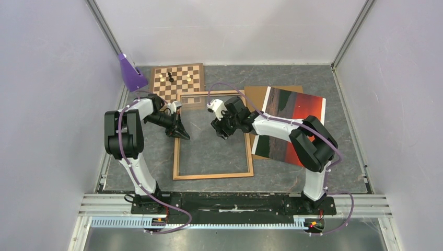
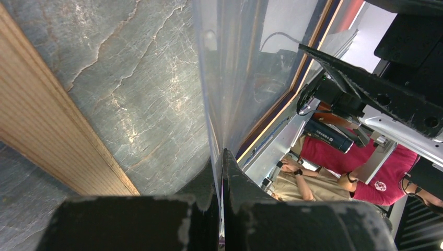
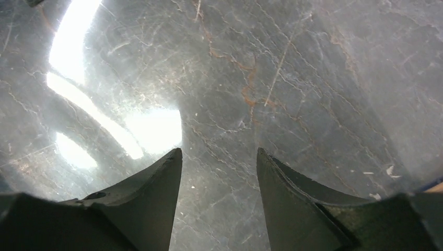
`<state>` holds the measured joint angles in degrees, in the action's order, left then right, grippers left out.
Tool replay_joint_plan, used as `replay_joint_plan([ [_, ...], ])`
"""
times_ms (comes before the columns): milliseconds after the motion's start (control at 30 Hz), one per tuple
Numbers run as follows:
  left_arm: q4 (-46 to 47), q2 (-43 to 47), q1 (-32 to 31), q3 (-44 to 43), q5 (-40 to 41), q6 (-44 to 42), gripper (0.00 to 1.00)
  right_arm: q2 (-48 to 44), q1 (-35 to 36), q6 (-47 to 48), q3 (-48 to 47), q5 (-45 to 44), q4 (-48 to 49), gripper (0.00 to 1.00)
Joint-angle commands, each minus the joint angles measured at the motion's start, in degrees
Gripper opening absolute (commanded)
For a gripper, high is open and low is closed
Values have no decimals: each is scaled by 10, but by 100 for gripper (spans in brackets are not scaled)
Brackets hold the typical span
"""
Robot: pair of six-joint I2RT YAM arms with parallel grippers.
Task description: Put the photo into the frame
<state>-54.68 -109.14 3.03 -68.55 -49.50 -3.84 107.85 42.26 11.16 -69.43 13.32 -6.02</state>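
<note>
My left gripper [image 2: 222, 157] is clamped tight on the edge of a clear sheet [image 2: 230, 78], which I take to be the frame's glazing. The sheet rises away from the fingers, with stone table on one side of it and my right arm on the other. Overhead, that gripper sits just inside the left rail of the frame [image 1: 214, 175], which lies flat on the table [image 1: 313, 175] with its light wood side up. My right gripper [image 3: 219, 157] has its jaws moderately apart with nothing between them. It hovers over the far middle of the frame's opening, and I can't tell whether it looks down through the sheet or at bare stone.

I judge this to be the preparing step: sorting out the glazing so the frame can take the print. The photo [image 1: 292, 104] is not yet touched. It lies face up to the right of the frame, overlapping a brown board [image 1: 256, 97], partly under my right forearm and well apart from the left gripper.

Next, I think, the sheet must be settled flat inside the rails. Then the right arm has to swing right and come in low at an edge of the photo, since something that thin and flat gives the fingers little to catch. The chessboard [image 1: 177, 81] at the far left plays no part.
</note>
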Motion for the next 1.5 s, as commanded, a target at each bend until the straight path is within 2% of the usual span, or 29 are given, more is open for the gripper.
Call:
replay_joint_plan([
  [0, 2, -7, -4, 4, 10, 5, 2, 8, 6, 8, -30, 8, 3, 58],
  [1467, 6, -12, -3, 11, 13, 4, 2, 78, 40, 4, -96, 27, -21, 57],
])
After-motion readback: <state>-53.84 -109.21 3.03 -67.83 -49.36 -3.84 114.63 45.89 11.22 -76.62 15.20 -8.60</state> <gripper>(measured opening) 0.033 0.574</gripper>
